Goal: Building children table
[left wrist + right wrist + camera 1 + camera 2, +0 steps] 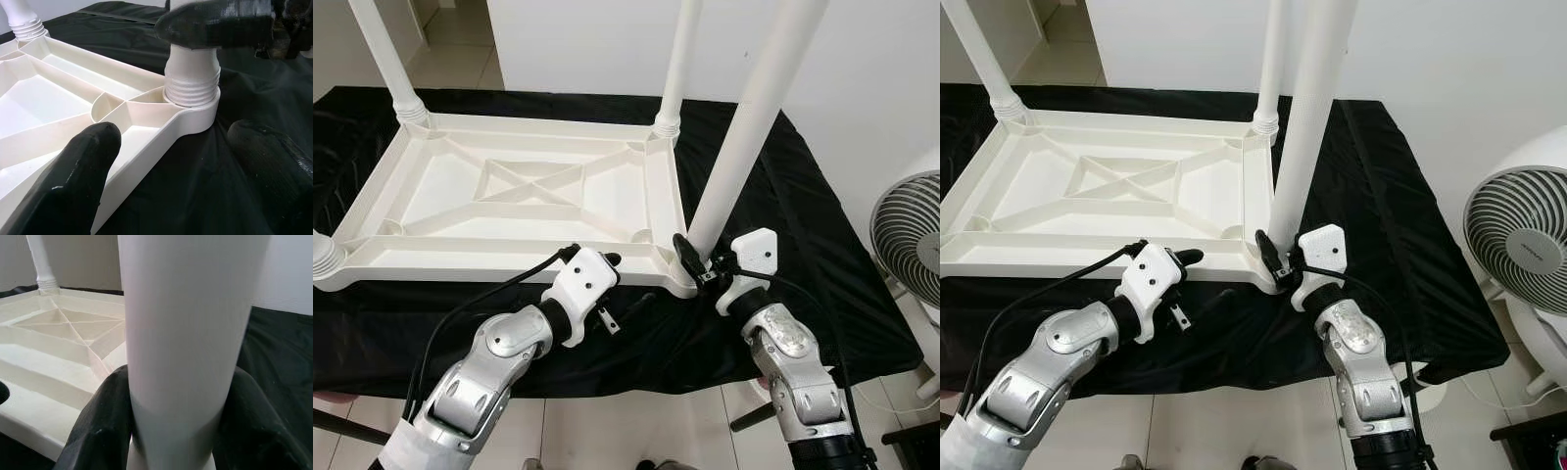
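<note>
The white children table top (519, 196) lies upside down on the surface over a black cloth (783, 245), with its ribs upward. It looks nearly assembled: legs stand in both far corners, another thread shows at the near left corner, and the near right leg (744, 127) sits in its socket at the corner. The right pincer (697, 262) is clenched around this leg just above the thread, so I judge it is being screwed in or tightened. The left pincer (612, 289) is released, one finger over the near rim and one outside it, just beside the same corner. This corner is near the front edge of the surface; a fan (1518, 235) stands at the right, well apart.
</note>
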